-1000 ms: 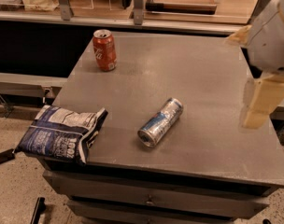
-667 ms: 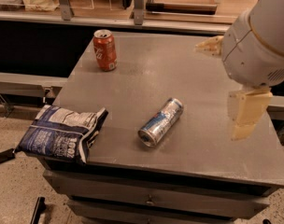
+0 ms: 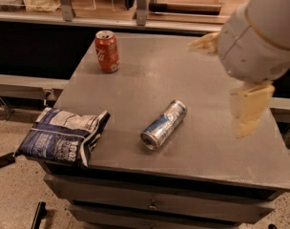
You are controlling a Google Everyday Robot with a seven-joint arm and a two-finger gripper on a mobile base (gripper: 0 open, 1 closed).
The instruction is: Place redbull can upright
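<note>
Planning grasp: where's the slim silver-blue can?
Camera view: the redbull can lies sideways on the grey table, between the blue snack bag, left, and the gripper, right.

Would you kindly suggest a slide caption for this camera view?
Redbull can lies on its side on the table; gripper hovers at right.

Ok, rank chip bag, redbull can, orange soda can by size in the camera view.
1. chip bag
2. redbull can, orange soda can: unsure, soda can stands farther
Gripper hovers over table's right side.

Grey worktop (image 3: 150,75), drawers (image 3: 150,205) beneath, stands on a speckled pale floor (image 3: 11,194). Behind it, a wooden counter (image 3: 192,6) with metal uprights (image 3: 65,4). The hand (image 3: 247,113) hangs over the worktop's right side.
</note>
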